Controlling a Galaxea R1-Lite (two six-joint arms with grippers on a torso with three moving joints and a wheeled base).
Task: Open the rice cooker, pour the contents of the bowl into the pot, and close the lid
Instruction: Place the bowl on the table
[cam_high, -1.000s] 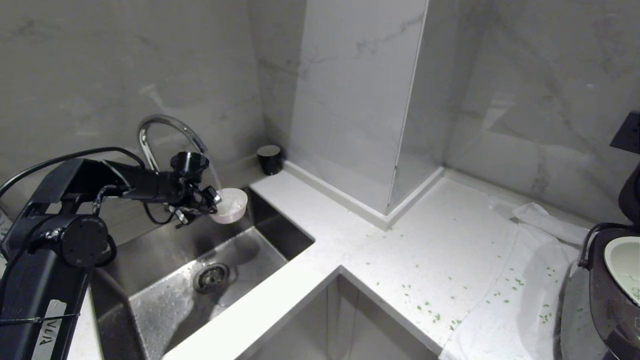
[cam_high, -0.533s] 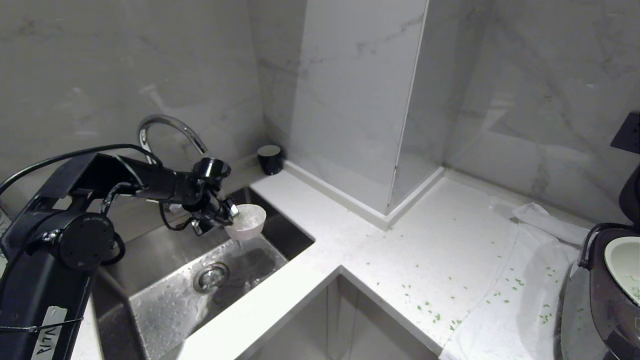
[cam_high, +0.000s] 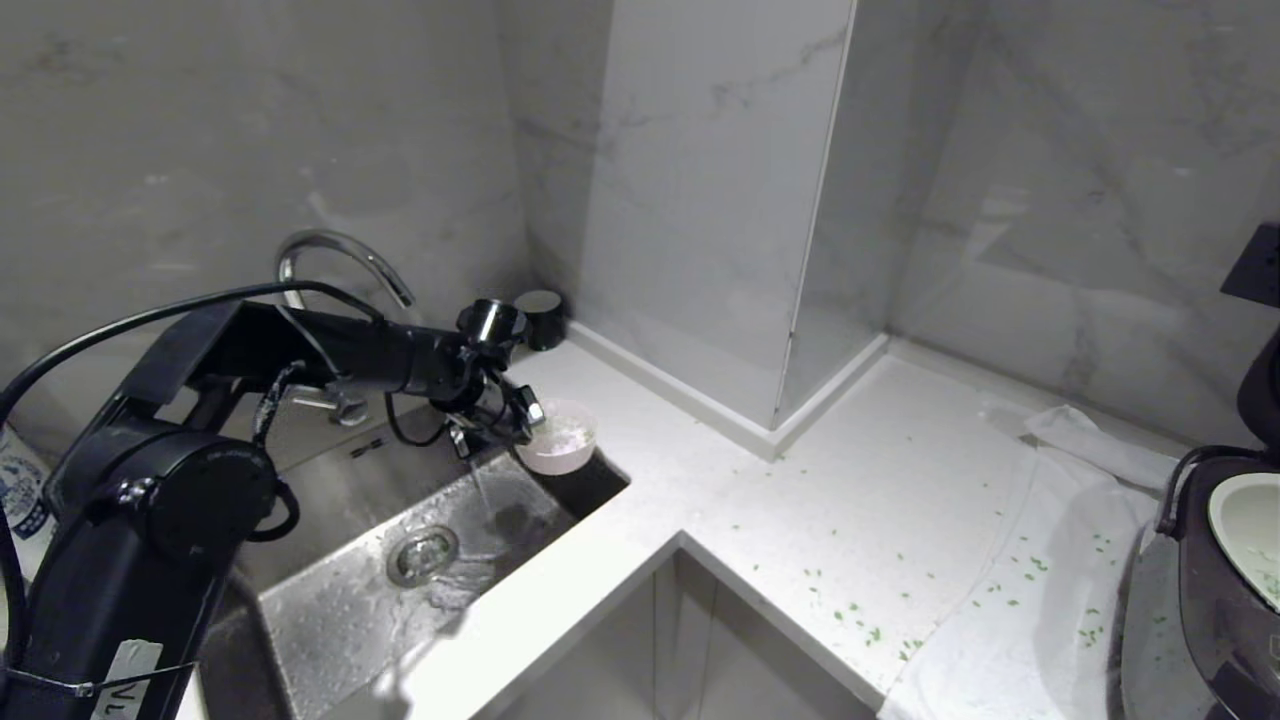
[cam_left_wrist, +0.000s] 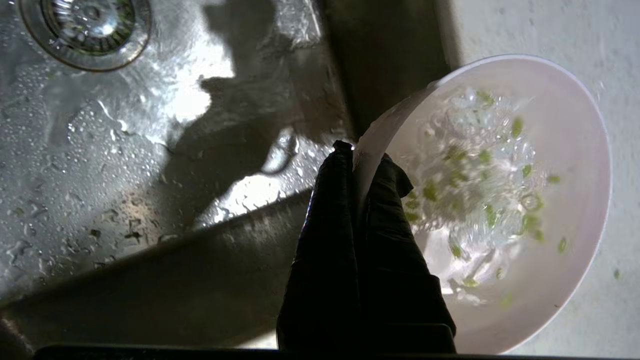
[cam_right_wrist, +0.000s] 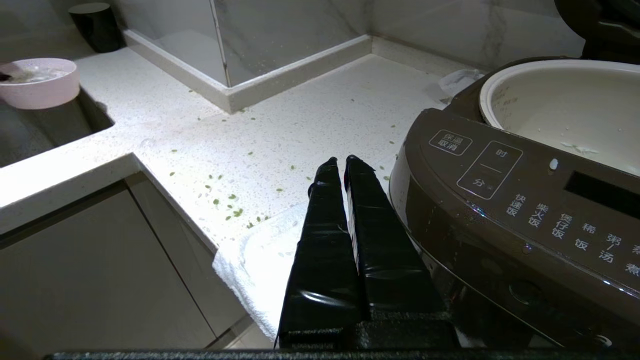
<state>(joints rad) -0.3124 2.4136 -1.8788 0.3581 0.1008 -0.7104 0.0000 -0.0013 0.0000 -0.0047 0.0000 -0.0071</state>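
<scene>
Steel sink (cam_high: 350, 590) lies nearest, wet around its drain, a thin stream of water falling into it. Over its far corner the left claw (cam_left_wrist: 361, 150) is clamped on the rim of the bowl (cam_left_wrist: 565, 210), where green bits (cam_left_wrist: 480, 185) sit in water. Off to the right, the right claw (cam_right_wrist: 344, 162), fingers pressed together, hangs beside the rice cooker (cam_right_wrist: 505, 210), lid up, pot (cam_right_wrist: 560, 100) exposed, on the speckled white bench (cam_high: 800, 480).

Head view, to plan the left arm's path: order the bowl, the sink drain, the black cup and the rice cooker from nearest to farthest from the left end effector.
1. Bowl, gripped at its rim.
2. Black cup, behind.
3. Sink drain, below.
4. Rice cooker, far right.
</scene>
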